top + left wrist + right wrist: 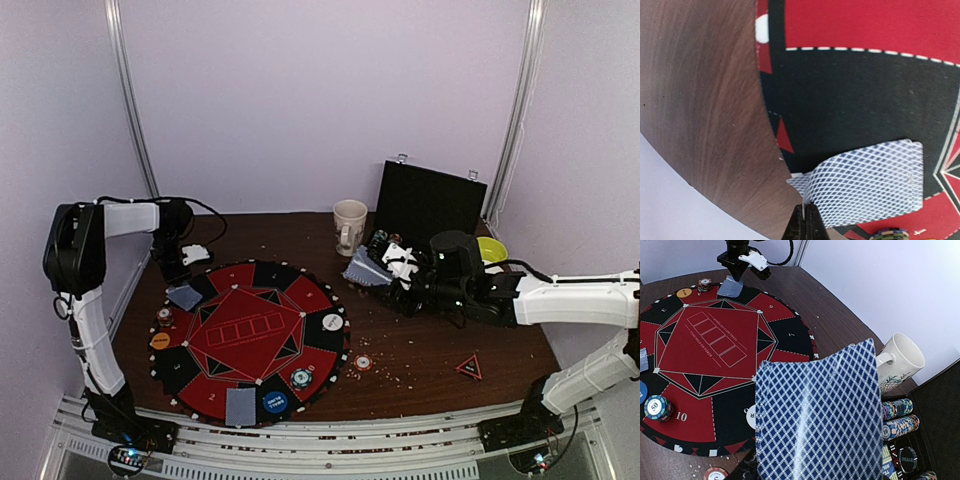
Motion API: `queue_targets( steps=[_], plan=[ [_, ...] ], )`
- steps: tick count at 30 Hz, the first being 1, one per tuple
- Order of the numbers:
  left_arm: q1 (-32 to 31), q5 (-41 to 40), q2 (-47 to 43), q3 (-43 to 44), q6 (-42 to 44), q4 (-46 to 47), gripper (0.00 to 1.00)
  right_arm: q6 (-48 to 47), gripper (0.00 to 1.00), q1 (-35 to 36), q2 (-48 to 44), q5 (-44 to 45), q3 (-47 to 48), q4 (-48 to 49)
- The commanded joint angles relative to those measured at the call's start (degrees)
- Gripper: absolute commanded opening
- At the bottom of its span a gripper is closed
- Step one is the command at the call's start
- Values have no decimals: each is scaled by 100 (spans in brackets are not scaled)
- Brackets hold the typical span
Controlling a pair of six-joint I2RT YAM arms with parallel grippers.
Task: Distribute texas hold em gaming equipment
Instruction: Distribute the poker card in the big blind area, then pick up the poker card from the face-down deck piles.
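Top external view is showing the fan of blue-backed cards [362, 268] hanging just off the far right edge of the round red-and-black poker mat [250, 335], over the brown table [430, 340]. The right gripper [382, 270] is pinching it, and in the right wrist view the diamond-patterned backs are covering the fingers. The left gripper [807, 222] is pressing its jaws together on the curled corner of the far-left cards [875, 185], which are lying face down on a black segment at the mat's far left edge. The near cards [241, 406] are lying at the mat's near edge, with a blue button [274, 402] just beside them on the right and a striped chip stack [301, 378] near that. A white button [332, 322] is sitting at the mat's right edge and an orange button [160, 341] at its left edge, with another chip stack [165, 316] just beyond the orange one. A lone chip [362, 362] is lying on the table just off the mat's right edge. Beyond the right gripper an open black case [428, 205] is standing, holding rows of chips [897, 410] and a dealer button [907, 457]. The cream mug [349, 226] is standing to its left, a yellow-green bowl [490, 248] is showing at its right, and a small red triangle [468, 367] is lying toward the table's near right corner.
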Motion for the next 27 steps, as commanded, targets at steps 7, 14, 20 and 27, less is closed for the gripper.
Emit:
queue_targets(
  steps=[7, 14, 20, 27],
  plan=[
    [22, -315, 26, -78, -244, 423, 29, 82, 48, -32, -39, 119, 86, 50],
    [18, -356, -215, 221, -618, 310, 40, 71, 48, -34, -56, 121, 108, 40],
    [-327, 664, -817, 1141, -1582, 221, 48, 63, 48, -34, -100, 111, 166, -19],
    [-2111, 3216, -1938, 512, -2833, 2257, 71, 133, 48, -29, -53, 15, 258, -14]
  ],
)
